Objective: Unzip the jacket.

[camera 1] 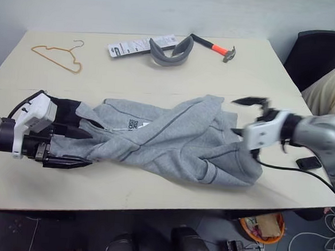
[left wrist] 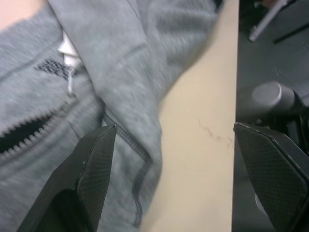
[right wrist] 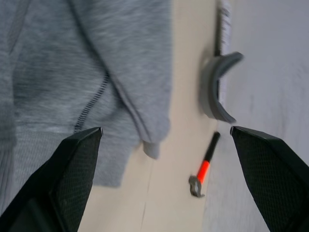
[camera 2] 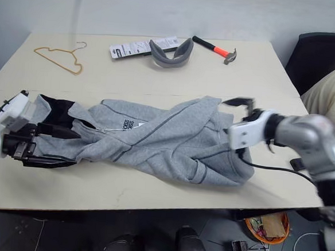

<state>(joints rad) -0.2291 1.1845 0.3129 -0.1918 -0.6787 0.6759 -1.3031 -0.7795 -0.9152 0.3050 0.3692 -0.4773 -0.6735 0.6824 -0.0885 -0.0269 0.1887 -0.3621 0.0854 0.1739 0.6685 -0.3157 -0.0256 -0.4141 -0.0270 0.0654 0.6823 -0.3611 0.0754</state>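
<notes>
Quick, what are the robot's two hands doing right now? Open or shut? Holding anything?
Left tool: open, holding nothing, over the jacket.
Right tool: open, holding nothing.

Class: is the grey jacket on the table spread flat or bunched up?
Bunched up: the jacket lies crumpled, its panels folded across each other, with the zipper parted near the collar.

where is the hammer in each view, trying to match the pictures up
Left eye view: hammer at the table's far edge, right of the grey padded band.
Right eye view: hammer in the same far spot, right of the band.
Left wrist view: not in it; jacket and table edge there.
Right wrist view: hammer on the table beyond the jacket's edge, near the band.
Shared landmark: the jacket, in all four views.
</notes>
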